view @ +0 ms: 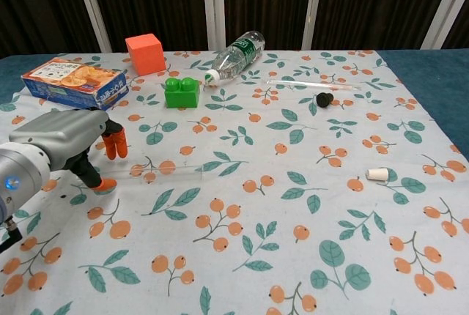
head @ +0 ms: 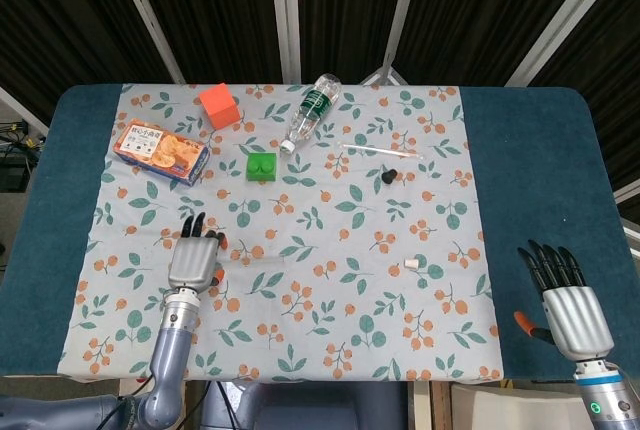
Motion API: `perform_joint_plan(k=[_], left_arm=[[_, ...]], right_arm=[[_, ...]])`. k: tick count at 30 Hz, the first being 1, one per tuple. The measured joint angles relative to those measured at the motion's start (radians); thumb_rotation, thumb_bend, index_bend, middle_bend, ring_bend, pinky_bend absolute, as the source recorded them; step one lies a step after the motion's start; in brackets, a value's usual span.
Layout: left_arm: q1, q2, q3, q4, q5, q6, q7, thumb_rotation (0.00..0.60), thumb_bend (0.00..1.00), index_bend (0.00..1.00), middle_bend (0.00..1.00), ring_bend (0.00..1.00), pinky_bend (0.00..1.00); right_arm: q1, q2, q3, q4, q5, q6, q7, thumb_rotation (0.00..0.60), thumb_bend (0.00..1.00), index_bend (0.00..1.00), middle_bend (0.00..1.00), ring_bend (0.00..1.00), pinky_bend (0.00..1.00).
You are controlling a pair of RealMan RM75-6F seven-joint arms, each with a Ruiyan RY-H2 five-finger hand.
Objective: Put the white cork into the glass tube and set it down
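My left hand (view: 62, 139) hovers open over the glass tube's (view: 165, 172) left end. I should pinch it gently, since it will likely roll.

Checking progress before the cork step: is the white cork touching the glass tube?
Apart. Chest view shows white cork lying far right of the glass tube, bare cloth between.
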Motion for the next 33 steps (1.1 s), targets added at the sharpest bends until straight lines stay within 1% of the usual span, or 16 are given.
perform_joint_plan(k=[5, 10, 14, 19, 30, 33], left_arm=[[-0.021, -0.038, -0.010, 0.018, -0.046, 0.010, 0.027, 0.600, 0.37, 0.42, 0.39, 0.01, 0.00], [-0.039, -0.057, -0.011, 0.030, -0.060, 0.020, 0.041, 0.600, 0.38, 0.42, 0.41, 0.01, 0.00], [-0.047, -0.066, -0.009, 0.033, -0.065, 0.026, 0.042, 0.600, 0.40, 0.43, 0.44, 0.02, 0.00], [-0.053, -0.071, -0.003, 0.036, -0.066, 0.032, 0.042, 0.600, 0.43, 0.46, 0.48, 0.03, 0.00], [-0.060, -0.069, 0.009, 0.038, -0.083, 0.041, 0.050, 0.600, 0.43, 0.46, 0.48, 0.03, 0.00], [-0.063, -0.068, 0.011, 0.037, -0.091, 0.041, 0.053, 0.600, 0.47, 0.47, 0.51, 0.05, 0.00]], right_arm=[[0.002, 0.001, -0.001, 0.001, -0.001, -0.002, 0.007, 0.600, 0.25, 0.00, 0.00, 0.00, 0.00], [0.003, 0.001, -0.001, 0.000, 0.000, -0.005, 0.010, 0.600, 0.25, 0.00, 0.00, 0.00, 0.00], [0.003, 0.001, -0.001, 0.001, 0.000, -0.005, 0.012, 0.600, 0.25, 0.00, 0.00, 0.00, 0.00], [0.003, 0.002, -0.001, 0.001, 0.000, -0.005, 0.013, 0.600, 0.25, 0.00, 0.00, 0.00, 0.00], [0.003, 0.004, -0.001, -0.004, 0.004, -0.007, 0.013, 0.600, 0.25, 0.00, 0.00, 0.00, 0.00], [0.002, 0.003, -0.002, -0.003, 0.004, -0.007, 0.015, 0.600, 0.25, 0.00, 0.00, 0.00, 0.00]])
